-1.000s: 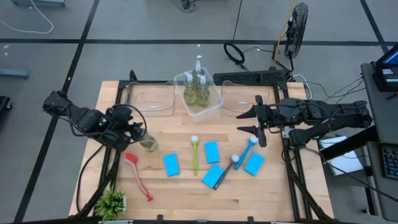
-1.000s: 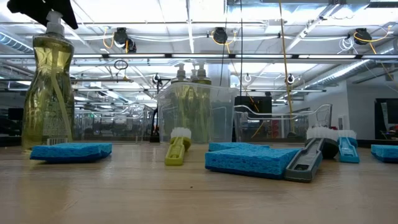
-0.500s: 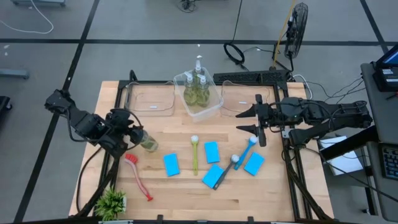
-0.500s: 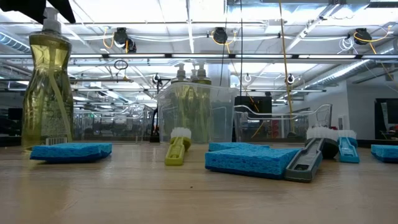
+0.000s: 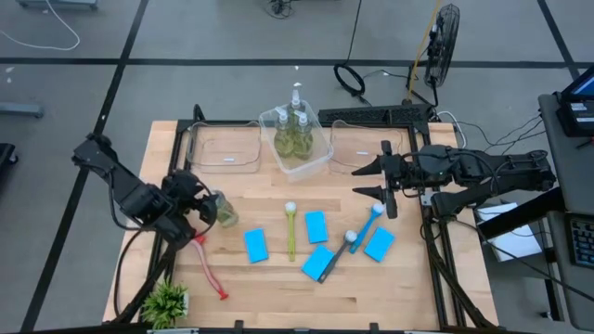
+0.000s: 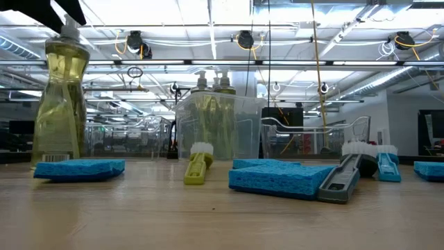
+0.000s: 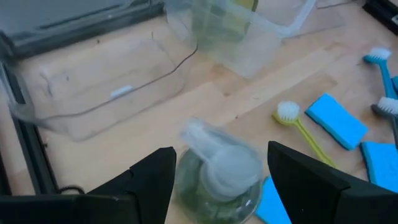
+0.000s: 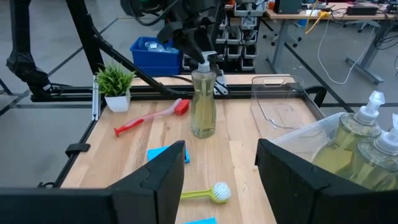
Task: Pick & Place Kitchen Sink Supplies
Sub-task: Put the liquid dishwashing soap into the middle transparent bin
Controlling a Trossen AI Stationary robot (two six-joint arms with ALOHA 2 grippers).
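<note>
The left pincer is hanging over the left part of the table, and its two fingers are standing apart, one on each side of the pump head of a pump bottle of yellow-green liquid; in the left wrist view there is a gap between each finger and the bottle, so the pincer is open and is not pressing it. Compared with one second ago, the left arm is drawing back toward the left front of the table, and the pincer is now sitting a little lower on the high view than before. The bottle is standing on the table, but in the low view it is now leaning a little to the right, while earlier it was standing straight. Just in front of it a light-blue sponge is lying flat, and the red brush is lying near it toward the front edge, beside the small potted plant. The right pincer is waiting above the right side of the table with its fingers apart and nothing between them, and it is not moving since the earlier frames. The other bottles are standing inside a clear tub at the back middle. The yellow-green brush, the blue brush and the other sponges are lying in the middle, in the same places as before.
</note>
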